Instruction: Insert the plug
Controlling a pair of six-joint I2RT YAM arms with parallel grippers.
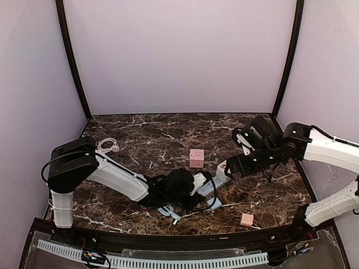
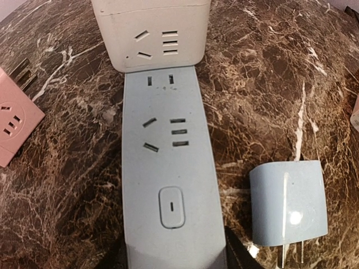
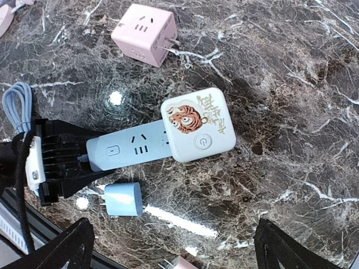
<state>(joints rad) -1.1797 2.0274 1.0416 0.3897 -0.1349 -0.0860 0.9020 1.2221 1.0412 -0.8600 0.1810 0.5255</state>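
Just beside the blue strip (image 3: 134, 148), blue plug (image 3: 122, 199) on open marble (image 3: 280, 140).

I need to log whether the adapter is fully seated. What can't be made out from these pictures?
- White adapter prongs: hidden under its own body on the power strip, in all views.
- Power strip's cable end: covered by the left gripper, right wrist view.
- Small pink block: too small in the top view and cut by the bottom edge in the right wrist view.
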